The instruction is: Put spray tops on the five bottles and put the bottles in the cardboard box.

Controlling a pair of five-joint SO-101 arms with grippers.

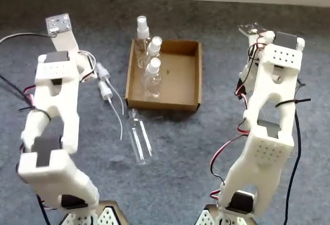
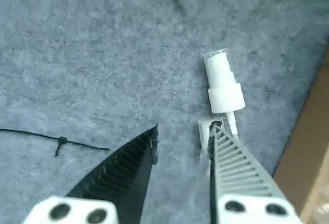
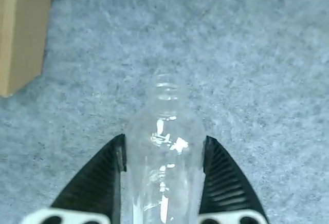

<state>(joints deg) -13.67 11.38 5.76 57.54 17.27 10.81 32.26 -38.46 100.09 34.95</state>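
Clamping an uncapped bottle (image 3: 164, 116), right gripper (image 3: 164, 141); left gripper (image 2: 183, 128) with fingers (image 2: 128, 167) apart beside spray top (image 2: 224, 88)

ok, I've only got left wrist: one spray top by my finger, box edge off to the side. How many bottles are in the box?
Observer: Three capped bottles stand in the cardboard box, along its left side in the high view.
Operator: Any without tops nearby?
Observer: One bare bottle lies on the carpet in front of the box, neck toward it.
Operator: And the fifth?
Observer: It's in the right gripper. The right wrist view has an open-necked bottle between the fingers, which press on both its sides.
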